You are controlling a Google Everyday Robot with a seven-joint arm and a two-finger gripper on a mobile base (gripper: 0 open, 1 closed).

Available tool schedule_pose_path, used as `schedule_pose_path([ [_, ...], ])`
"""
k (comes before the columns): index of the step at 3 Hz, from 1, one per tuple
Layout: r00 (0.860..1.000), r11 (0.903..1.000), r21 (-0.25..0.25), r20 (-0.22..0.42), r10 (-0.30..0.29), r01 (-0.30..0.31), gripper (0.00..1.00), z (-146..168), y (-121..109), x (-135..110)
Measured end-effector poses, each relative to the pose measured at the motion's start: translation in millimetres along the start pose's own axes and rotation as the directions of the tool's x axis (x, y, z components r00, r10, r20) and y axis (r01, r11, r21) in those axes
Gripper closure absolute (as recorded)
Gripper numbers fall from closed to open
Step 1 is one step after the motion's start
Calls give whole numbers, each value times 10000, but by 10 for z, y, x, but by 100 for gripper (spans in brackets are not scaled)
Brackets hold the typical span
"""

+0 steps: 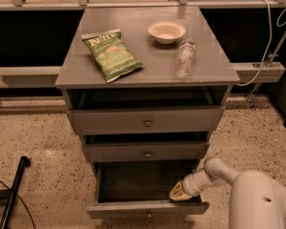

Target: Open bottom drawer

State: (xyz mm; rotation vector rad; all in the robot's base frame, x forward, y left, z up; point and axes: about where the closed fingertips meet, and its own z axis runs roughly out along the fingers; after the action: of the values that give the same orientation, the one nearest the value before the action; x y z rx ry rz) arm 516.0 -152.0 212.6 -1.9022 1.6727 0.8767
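Observation:
The grey cabinet has three drawers. The bottom drawer (148, 207) is pulled far out; its dark inside shows and its flat grey front sits near the lower edge of the camera view. Its knob is barely seen at the frame edge. My gripper (177, 194) reaches in from the lower right on a white arm and rests at the drawer's right front corner, just behind the front panel. The middle drawer (147, 152) and top drawer (147, 120) stand slightly out, each with a small round knob.
On the cabinet top (86, 73) lie a green chip bag (112, 54), a white bowl (166, 31) and a clear plastic bottle (185, 57) on its side. A black pole (12, 190) lies on the speckled floor at left. A white cable (271, 37) hangs at right.

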Motion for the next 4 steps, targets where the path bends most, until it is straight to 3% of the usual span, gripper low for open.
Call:
schedule_pose_path([
  [1,9943,9971,449,-902,-575,618,100,-4,-231,124],
  [2,9818,9868,1016,-1551,-1093,1259,100,11,-390,368],
  [3,9750,9831,1117,-1849,-1230,1452,100,109,-435,582],
  [4,9725,9871,888,-2035,-1131,1333,100,230,-445,713],
])
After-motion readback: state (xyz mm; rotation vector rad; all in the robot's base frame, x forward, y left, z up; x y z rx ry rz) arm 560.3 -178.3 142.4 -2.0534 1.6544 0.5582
